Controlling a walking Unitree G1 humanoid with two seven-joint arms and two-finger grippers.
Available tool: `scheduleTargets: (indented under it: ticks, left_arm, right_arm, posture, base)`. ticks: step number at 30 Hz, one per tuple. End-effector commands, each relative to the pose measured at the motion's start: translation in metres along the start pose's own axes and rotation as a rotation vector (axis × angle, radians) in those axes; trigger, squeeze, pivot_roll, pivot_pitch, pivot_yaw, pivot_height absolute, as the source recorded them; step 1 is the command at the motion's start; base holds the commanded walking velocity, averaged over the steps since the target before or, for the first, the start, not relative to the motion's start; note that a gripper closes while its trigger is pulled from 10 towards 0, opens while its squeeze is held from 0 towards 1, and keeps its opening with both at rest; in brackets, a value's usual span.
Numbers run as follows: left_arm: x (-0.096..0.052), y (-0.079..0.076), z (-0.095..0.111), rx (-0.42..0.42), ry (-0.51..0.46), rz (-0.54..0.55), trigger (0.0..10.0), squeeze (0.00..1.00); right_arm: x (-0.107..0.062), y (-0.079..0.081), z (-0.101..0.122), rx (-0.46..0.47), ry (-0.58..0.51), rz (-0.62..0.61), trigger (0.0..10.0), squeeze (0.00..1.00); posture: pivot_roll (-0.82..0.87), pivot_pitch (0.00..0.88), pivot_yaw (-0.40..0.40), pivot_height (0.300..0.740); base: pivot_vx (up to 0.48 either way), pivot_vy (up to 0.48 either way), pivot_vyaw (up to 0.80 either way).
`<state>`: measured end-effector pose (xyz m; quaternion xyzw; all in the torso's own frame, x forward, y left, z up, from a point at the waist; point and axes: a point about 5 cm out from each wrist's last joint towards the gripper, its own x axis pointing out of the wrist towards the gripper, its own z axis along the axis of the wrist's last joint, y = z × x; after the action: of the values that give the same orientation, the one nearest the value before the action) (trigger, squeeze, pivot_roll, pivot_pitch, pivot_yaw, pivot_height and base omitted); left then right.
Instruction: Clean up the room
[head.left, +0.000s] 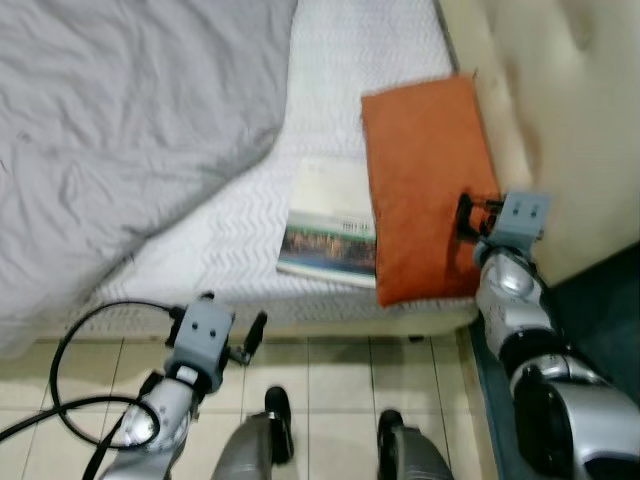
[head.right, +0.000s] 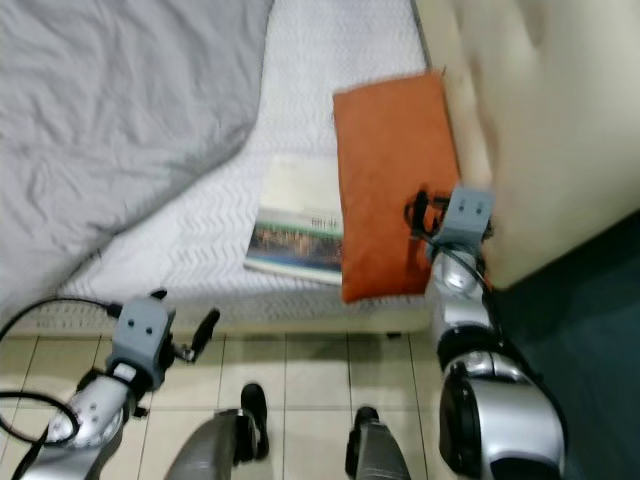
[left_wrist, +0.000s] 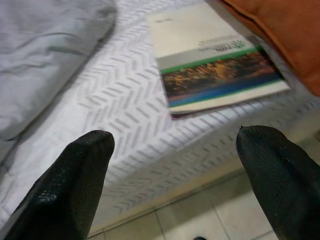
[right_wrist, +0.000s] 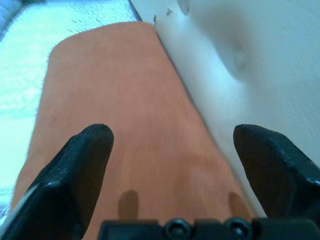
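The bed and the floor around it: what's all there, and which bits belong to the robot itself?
Blanket: one, grey, rumpled on the bed's left.
Sheet: one, white, zigzag pattern, covers the mattress.
Cushion: one, orange, by the headboard, overlapping the booklet.
Booklet: one, cream with a landscape photo, near the bed's edge.
Headboard: one, cream, padded.
Floor: beige tiles.
Cable: one, black, by the left arm.
Left gripper: jaws open, above the floor.
Right gripper: jaws open over the cushion.

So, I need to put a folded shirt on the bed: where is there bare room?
Bare mattress lies between the grey blanket and the book, and above the book beside the orange pillow. It is crowded by the headboard, where the right gripper is over the pillow.
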<state>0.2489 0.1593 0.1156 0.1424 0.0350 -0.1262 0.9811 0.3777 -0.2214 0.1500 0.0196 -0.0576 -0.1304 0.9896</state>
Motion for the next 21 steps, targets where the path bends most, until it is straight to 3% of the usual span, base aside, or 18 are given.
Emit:
scheduleTargets:
  ticks: [1, 3, 4, 8, 12, 13, 18, 21]
  left_arm:
    - [0.003, 0.001, -0.013, 0.000, 0.044, 0.021, 10.0, 0.00]
    - [0.016, 0.001, -0.017, -0.017, 0.040, 0.038, 10.0, 0.00]
    - [0.016, 0.001, -0.017, -0.017, 0.040, 0.038, 10.0, 0.00]
    - [0.018, -0.002, -0.022, -0.064, 0.039, 0.082, 10.0, 0.00]
    - [0.020, -0.005, -0.024, -0.087, 0.032, 0.083, 10.0, 0.00]
    - [0.024, -0.005, -0.025, -0.103, 0.030, 0.090, 10.0, 0.00]
    - [0.038, -0.006, -0.032, -0.130, 0.035, 0.097, 10.0, 0.00]
    - [0.045, -0.005, -0.038, -0.121, 0.054, 0.091, 10.0, 0.00]
  right_arm:
    - [-0.015, -0.007, -0.023, 0.026, 0.055, -0.004, 10.0, 1.00]
    - [-0.049, -0.020, -0.053, 0.041, 0.092, -0.007, 10.0, 1.00]
    - [-0.049, -0.020, -0.053, 0.041, 0.092, -0.007, 10.0, 1.00]
    - [-0.092, -0.026, -0.074, 0.025, 0.115, 0.060, 10.0, 1.00]
    - [-0.109, -0.027, -0.083, 0.028, 0.146, 0.100, 10.0, 1.00]
    - [-0.117, -0.029, -0.089, 0.028, 0.170, 0.112, 10.0, 0.00]
    - [-0.131, -0.033, -0.096, 0.018, 0.226, 0.112, 10.0, 0.00]
    - [-0.125, -0.031, -0.091, 0.019, 0.207, 0.127, 10.0, 0.00]
  posture:
    - [-0.01, 0.159, -0.010, 0.740]
    - [-0.04, 0.063, 0.014, 0.740]
    - [-0.04, 0.063, 0.014, 0.740]
    - [-0.06, 0.000, 0.029, 0.740]
    - [-0.06, 0.000, 0.037, 0.740]
    - [-0.07, 0.000, 0.042, 0.740]
    - [-0.09, 0.000, 0.048, 0.740]
    - [-0.10, 0.000, 0.061, 0.740]
  base:
    - [0.000, 0.000, 0.00]
    - [0.000, 0.000, 0.00]
    - [0.000, 0.000, 0.00]
    - [0.000, 0.000, 0.00]
    - [0.000, 0.000, 0.00]
    - [0.000, 0.000, 0.00]
    - [0.000, 0.291, 0.00]
    - [0.000, 0.476, 0.00]
